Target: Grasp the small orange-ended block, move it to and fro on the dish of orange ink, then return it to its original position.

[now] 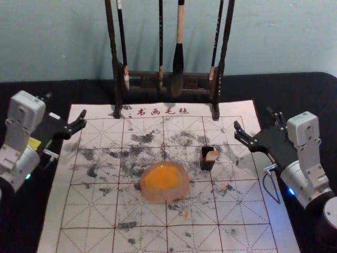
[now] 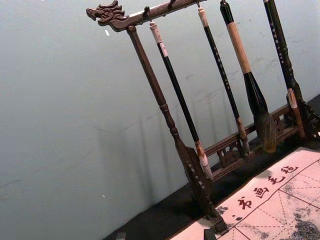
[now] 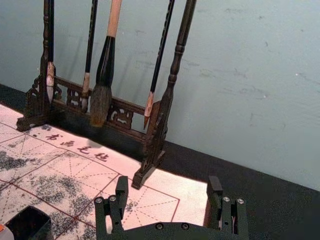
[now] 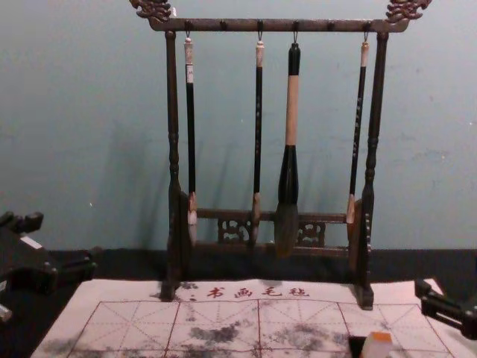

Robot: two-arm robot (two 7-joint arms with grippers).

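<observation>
Must first grasp block (image 1: 212,156): bring right gripper (image 1: 253,117), wide by right edge of mat (image 1: 84,211), to it; leave left gripper (image 1: 67,104), also wide, at left.

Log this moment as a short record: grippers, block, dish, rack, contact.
left gripper: fingers open, by the mat's left edge
right gripper: fingers open, by its right edge
block: at the black box; in or against it unclear
dish: on the mat, orange ink inside
rack: behind, four brushes hanging
contact: neither gripper touches block or dish
</observation>
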